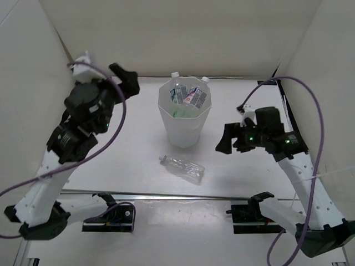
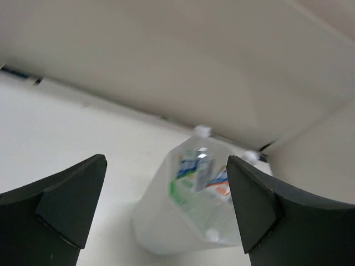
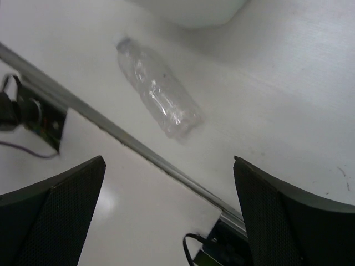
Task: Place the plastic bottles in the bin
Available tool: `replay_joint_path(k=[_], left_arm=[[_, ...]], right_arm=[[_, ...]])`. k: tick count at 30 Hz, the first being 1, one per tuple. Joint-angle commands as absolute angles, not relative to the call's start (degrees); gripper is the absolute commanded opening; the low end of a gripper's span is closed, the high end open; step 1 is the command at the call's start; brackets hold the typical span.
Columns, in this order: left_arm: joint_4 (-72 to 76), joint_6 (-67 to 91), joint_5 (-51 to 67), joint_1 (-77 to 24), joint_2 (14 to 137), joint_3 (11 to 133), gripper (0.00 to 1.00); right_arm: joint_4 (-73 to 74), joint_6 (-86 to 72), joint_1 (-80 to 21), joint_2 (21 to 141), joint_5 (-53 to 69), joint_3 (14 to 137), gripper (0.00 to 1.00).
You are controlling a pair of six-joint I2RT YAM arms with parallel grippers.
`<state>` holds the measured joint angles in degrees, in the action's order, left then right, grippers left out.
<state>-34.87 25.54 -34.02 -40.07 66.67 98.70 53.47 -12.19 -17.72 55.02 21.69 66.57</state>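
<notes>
Holding labelled bottles (image 1: 186, 95), bin (image 1: 183, 133) upright; one clear bottle (image 1: 183, 168) lying outside — left pincer (image 2: 166, 185), right pincer (image 3: 169, 163) gaping, empty.

One bin (image 1: 183, 130), white and faceted, on one counter (image 1: 127, 160). One clear bottle (image 1: 182, 168) lying loose on that counter, unlabelled. More bottles inside the bin, packed too close for a sure count: one white cap (image 1: 175, 73) above the back left of the rim, a second white cap (image 1: 205, 79) above the back right, one blue-labelled bottle (image 1: 177, 93), one red-and-white-labelled bottle (image 1: 194, 96), one patch of green (image 1: 178, 112) lower down; at least three, perhaps four. Two arms: left arm (image 1: 72, 138), right arm (image 1: 302, 166). Two end effectors: left end effector (image 1: 126, 82), right end effector (image 1: 224, 139), two dark fingers apiece. Two purple cables: left cable (image 1: 119, 119), right cable (image 1: 317, 111).
</notes>
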Motion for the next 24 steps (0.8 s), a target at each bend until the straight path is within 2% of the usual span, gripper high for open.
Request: replay_joint_path(k=[1, 6, 9, 12, 18, 24], left_arm=[[-39.63, 32.06, -44.74, -39.9, 61.89, 82.5, 1.0], [-41.65, 37.18, -44.74, -38.85, 56.07, 74.01, 1.0], [-45.16, 36.56, -43.42, -38.14, 57.3, 74.79, 1.0], [-48.42, 36.04, -42.72, -37.53, 60.37, 76.9, 1.0], [-52.38, 37.71, -41.22, -37.53, 63.11, 78.93, 1.0], [-52.38, 35.16, -39.03, -37.53, 63.63, 81.2, 1.0]], right_arm=[[47.75, -8.35, -27.46, 54.58, 15.76, 56.82, 1.0], [38.6, -8.27, -40.67, 53.53, 4.85, 47.47, 1.0], [33.76, -6.34, -53.04, 56.32, -5.57, 45.89, 1.0], [30.51, -3.0, -59.3, 61.41, -12.38, 45.88, 1.0], [21.54, 1.93, -61.7, 69.77, -17.39, 45.26, 1.0], [14.87, 4.75, -61.7, 74.08, -14.34, 44.03, 1.0]])
